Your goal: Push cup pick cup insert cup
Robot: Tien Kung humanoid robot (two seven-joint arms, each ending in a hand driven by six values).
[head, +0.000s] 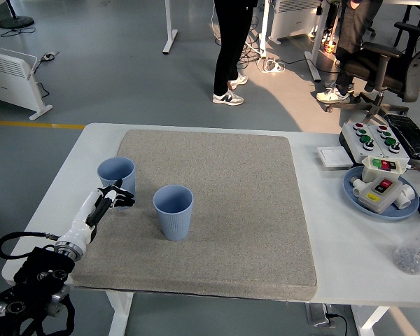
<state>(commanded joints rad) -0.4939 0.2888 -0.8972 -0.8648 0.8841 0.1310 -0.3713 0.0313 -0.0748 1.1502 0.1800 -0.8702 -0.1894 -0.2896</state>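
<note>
1. Standing empty near the mat's left edge, one blue cup sat behind the left hand.
2. A second empty cup stood apart, rightward.
3. Fingers loosely spread, grasping nothing.

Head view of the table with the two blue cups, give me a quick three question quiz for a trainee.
1. True or false: the two pale blue ribbed plastic cups, left cup and right cup, are nested together.
2. Which cup is the robot's left hand closest to? A) left cup B) right cup
3. Fill in: both cups stand on the grey ____.

Key: 1 false, they stand apart and upright. 2 A. 3 mat.
</note>
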